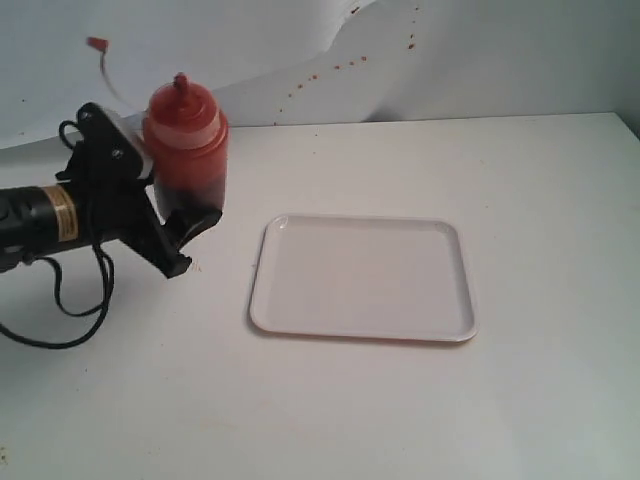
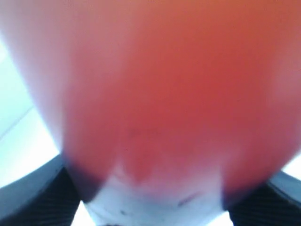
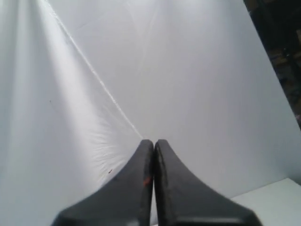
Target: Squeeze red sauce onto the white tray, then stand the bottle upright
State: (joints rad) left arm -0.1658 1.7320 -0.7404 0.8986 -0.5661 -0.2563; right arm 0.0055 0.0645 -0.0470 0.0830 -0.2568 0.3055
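The bottle (image 1: pixel 187 140) is held upright, nozzle up, clamped low on its body by the left tool (image 1: pixel 186 218). The white tray (image 1: pixel 262 300) lies near on the table (image 1: pixel 400 420), toward the right arm's side, with no sauce seen on it. The right tool (image 3: pixel 154 155) is pressed together, empty.

The exterior camera looked down on the table (image 1: pixel 330 420) from in front. The left wrist camera sat hard against the bottle (image 2: pixel 155 94), also in the exterior view; the right one faced the backdrop paper (image 3: pixel 164 70).
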